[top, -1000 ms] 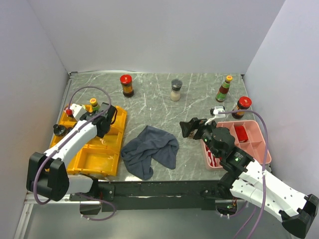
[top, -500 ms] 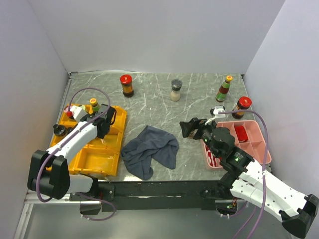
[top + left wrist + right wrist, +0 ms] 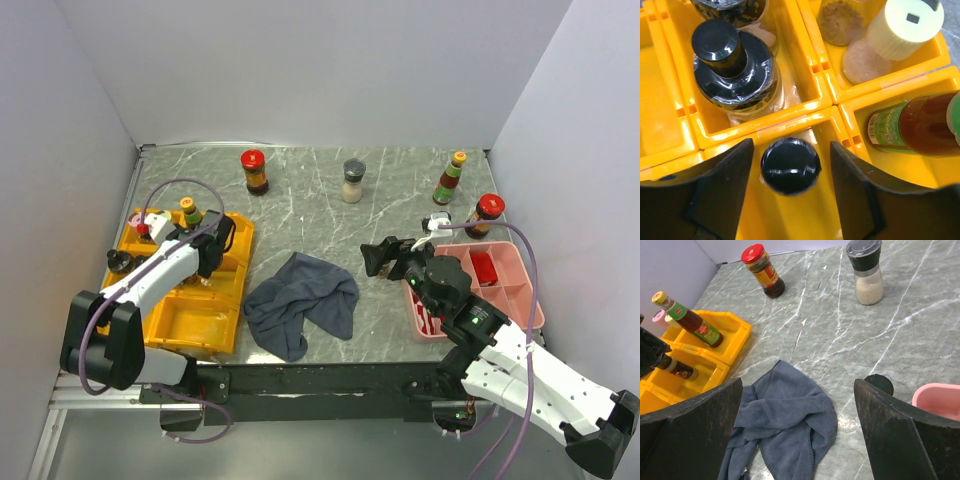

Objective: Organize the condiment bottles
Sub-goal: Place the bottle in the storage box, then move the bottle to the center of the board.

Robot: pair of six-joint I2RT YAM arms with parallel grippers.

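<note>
Bottle with black cap (image 3: 790, 165) stands between the left gripper's (image 3: 791, 150) parted jaws, apparently touching neither.

Count: 2 trays, yellow tray (image 3: 188, 325) and pink tray (image 3: 515, 287). 1 cloth (image 3: 300, 300). 5 bottles on bare table: red-cap jar (image 3: 253, 170), grinder (image 3: 353, 180), orange-cap bottle (image 3: 451, 178), red-cap bottle (image 3: 487, 213), black-cap bottle. Left wrist view gives 6 in yellow tray: 3 dark bottles (image 3: 732, 70), 2 spice jars (image 3: 860, 57), 1 sauce bottle (image 3: 920, 125). Red items (image 3: 485, 265) in pink tray: can't count.
</note>
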